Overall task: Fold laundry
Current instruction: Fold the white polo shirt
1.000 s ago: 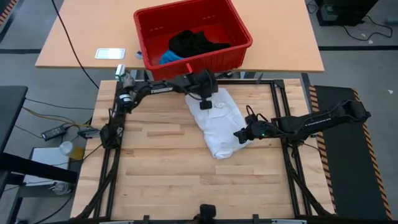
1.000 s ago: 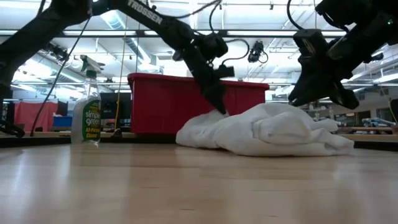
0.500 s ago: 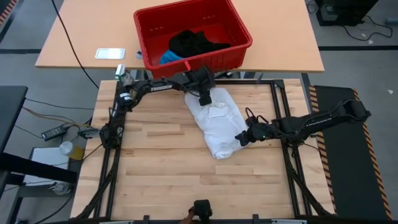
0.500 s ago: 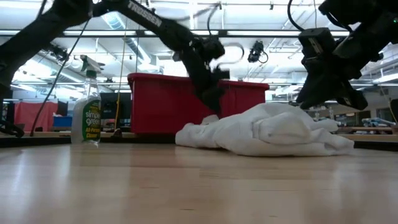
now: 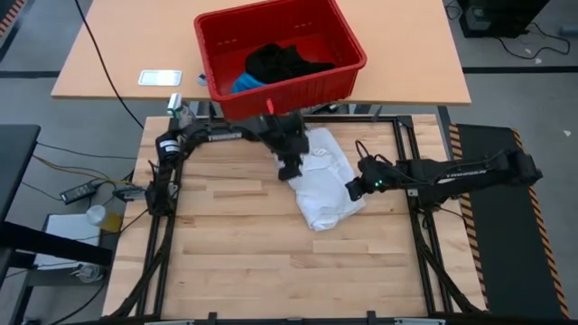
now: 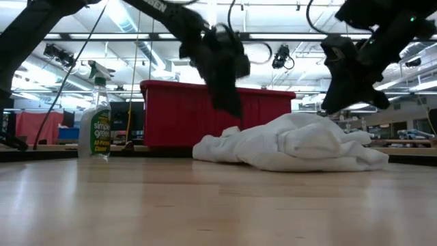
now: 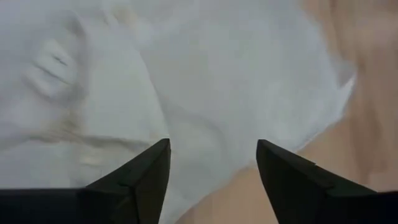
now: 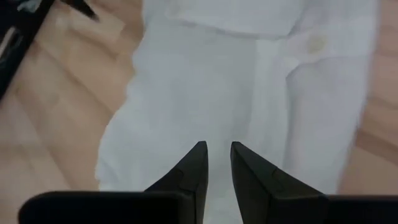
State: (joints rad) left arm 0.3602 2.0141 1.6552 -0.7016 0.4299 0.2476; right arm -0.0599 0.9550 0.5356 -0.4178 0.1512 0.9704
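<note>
A white garment [image 5: 321, 181] lies crumpled on the wooden table, slightly right of its middle. My left gripper [image 5: 289, 170] hangs open just above the garment's left edge; in the left wrist view its fingers [image 7: 211, 168] stand wide apart over the white cloth [image 7: 186, 74]. My right gripper [image 5: 350, 190] hovers over the garment's right edge, its fingers [image 8: 217, 155] a narrow gap apart with nothing between them. In the low view both grippers, left [image 6: 229, 102] and right [image 6: 331, 102], are clear of the heap [image 6: 300, 143]. A black garment [image 5: 275, 61] and a blue one [image 5: 246, 83] lie in the red basket [image 5: 271, 88].
The red basket stands on a second, paler table [image 5: 117, 54] beyond the far edge. A spray bottle [image 6: 95, 126] stands at the far left corner. A black frame [image 5: 406, 181] runs around the work table. Bare wood lies left of and nearer than the garment.
My left gripper has opened and let go of the white garment's far left part, then swung toward the near edge, turning as it went. The bit of cloth it had lifted has dropped back onto the heap. My right gripper has shifted slightly.
</note>
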